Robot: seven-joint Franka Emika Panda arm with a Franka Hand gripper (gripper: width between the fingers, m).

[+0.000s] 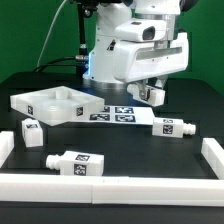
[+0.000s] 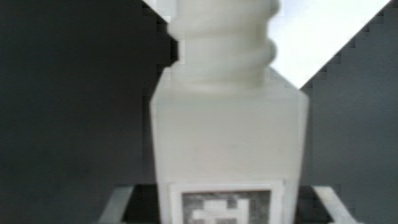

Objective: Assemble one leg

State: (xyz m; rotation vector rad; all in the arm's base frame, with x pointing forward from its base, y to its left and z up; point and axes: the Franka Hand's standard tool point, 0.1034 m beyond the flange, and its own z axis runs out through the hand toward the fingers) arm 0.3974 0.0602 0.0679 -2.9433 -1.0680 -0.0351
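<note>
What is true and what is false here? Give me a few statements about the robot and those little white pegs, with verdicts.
1. The gripper has the held leg up off the table. True.
2. The tabletop stands upright on one edge. False: it lies flat on the table.
3. The loose leg lies on its side toward the exterior view's right of the marker board. True.
4. Every leg is already fixed into the tabletop. False: none is. The front leg and the left leg also lie loose on the table.
</note>
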